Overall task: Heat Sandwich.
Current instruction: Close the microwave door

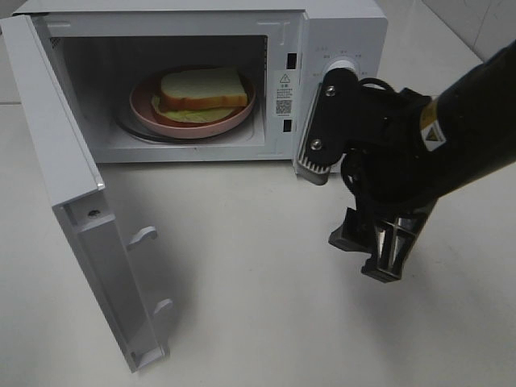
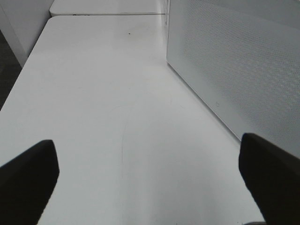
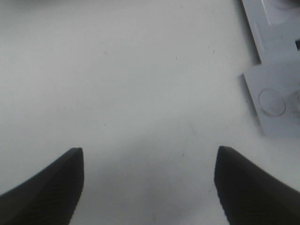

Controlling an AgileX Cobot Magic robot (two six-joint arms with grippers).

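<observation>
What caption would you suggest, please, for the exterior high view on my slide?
Sandwich on pink plate inside the open microwave; right end effector open and empty in front.

We see a white microwave [image 1: 348, 32] on the white table [image 1: 242, 282], its door [image 1: 97, 242] swung wide open (two latch hooks [image 1: 143, 235] jut from its inner face). A round pink plate [image 1: 142, 110] sits inside the cavity, near a warning sticker [image 1: 284, 93].

We take this for a robotics lab. A white microwave [image 1: 339, 32] stands on a plain white table [image 1: 242, 282], a black robot arm [image 1: 476, 121] reaches in front of it, and a second table [image 2: 108, 7] adjoins the first.
</observation>
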